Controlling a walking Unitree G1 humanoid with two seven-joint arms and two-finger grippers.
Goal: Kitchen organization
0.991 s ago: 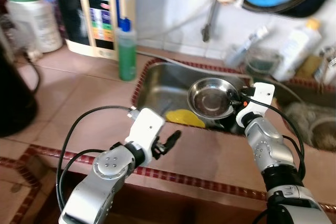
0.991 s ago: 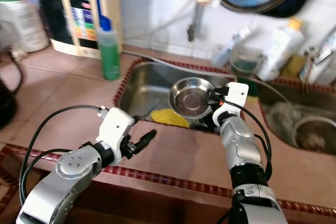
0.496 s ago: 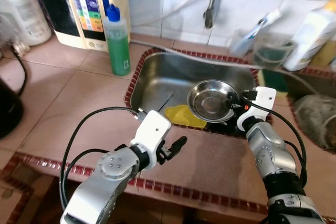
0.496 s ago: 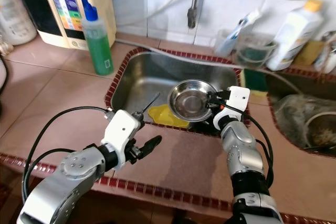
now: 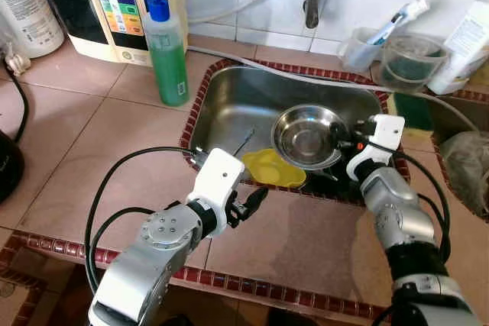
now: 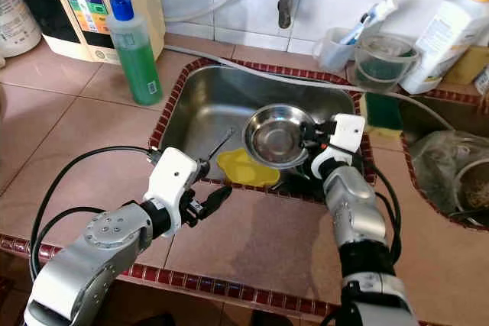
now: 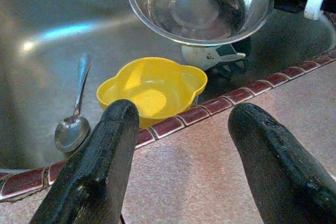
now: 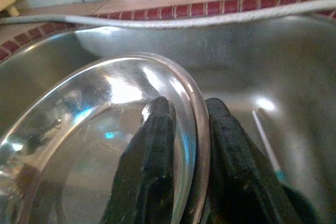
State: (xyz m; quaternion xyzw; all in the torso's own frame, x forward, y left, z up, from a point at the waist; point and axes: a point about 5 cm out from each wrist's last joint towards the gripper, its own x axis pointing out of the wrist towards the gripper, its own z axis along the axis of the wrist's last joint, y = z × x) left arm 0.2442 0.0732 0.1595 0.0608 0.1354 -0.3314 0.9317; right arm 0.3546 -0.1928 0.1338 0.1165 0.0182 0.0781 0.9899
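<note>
Left eye view is showing the tiled counter with the sink sunk into it, and the whole picture is sitting differently than a second ago: the head has tipped down and closer, so the basin is now lying squarely in view. In that time the bowl has come slightly lower, staying over the basin. The right gripper is pinching its rim, one finger inside and one outside, holding it tilted above the dark dishes at the sink's right end. That reads as a lowering move, so the bowl is probably being set down in the sink. The left gripper is hovering spread wide and empty over the counter's red edge, just short of the yellow dish in the basin, with a spoon lying beside that dish
</note>
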